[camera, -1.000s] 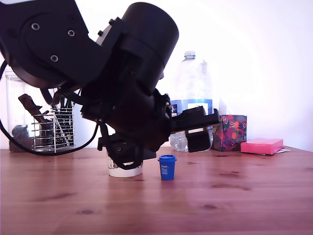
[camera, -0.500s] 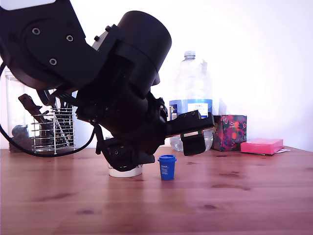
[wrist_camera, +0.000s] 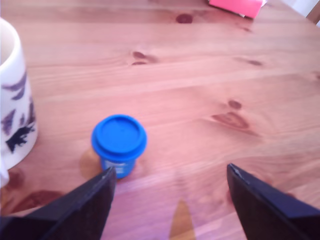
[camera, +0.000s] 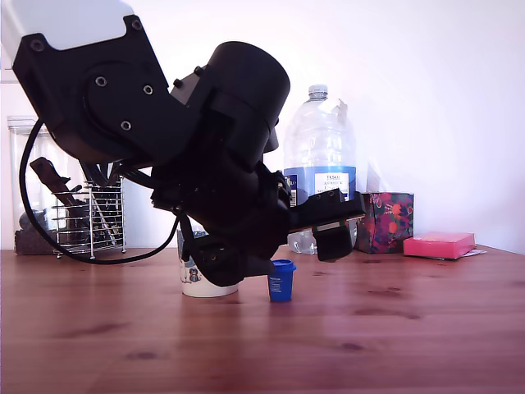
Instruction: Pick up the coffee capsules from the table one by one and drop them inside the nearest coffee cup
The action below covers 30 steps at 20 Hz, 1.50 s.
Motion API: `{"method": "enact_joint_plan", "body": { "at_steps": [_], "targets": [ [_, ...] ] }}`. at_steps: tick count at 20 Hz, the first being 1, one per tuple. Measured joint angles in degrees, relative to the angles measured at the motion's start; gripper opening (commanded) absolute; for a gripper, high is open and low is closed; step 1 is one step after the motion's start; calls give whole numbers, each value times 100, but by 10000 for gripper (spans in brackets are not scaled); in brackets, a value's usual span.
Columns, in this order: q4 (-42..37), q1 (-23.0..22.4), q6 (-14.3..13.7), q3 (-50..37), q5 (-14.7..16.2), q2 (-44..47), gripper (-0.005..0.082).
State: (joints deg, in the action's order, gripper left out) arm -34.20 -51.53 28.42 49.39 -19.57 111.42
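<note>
A dark blue capsule stands upright on the wooden table, just to the exterior view's right of the white mug with blue prints. The arm hides most of the mug. My gripper hangs a little above the table, further to the exterior view's right than the capsule. In the wrist view the gripper is open, and the blue capsule sits just ahead of one fingertip, outside the gap. The mug's wall shows beside it. No cream-beige capsule is in view.
Along the back stand a large water bottle, a floral box, a pink box, a wire utensil rack and a glass jar. Bare wood lies ahead of the gripper.
The arm's bulk has shifted toward the exterior view's right, uncovering more of the mug's left side. The gripper has sunk slightly. The blue capsule has not moved.
</note>
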Motion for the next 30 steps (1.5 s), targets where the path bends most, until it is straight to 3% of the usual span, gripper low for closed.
{"method": "enact_joint_plan", "body": {
  "at_steps": [3, 18, 25, 27, 30],
  "targets": [
    [297, 109, 0, 66, 151, 74, 641],
    [1482, 474, 105, 1014, 348, 437, 641],
    [1659, 560, 107, 1388, 492, 590, 638],
    [1670, 595, 107, 1394, 494, 592, 614],
    [1709, 595, 107, 1394, 494, 601, 513]
  ]
}}
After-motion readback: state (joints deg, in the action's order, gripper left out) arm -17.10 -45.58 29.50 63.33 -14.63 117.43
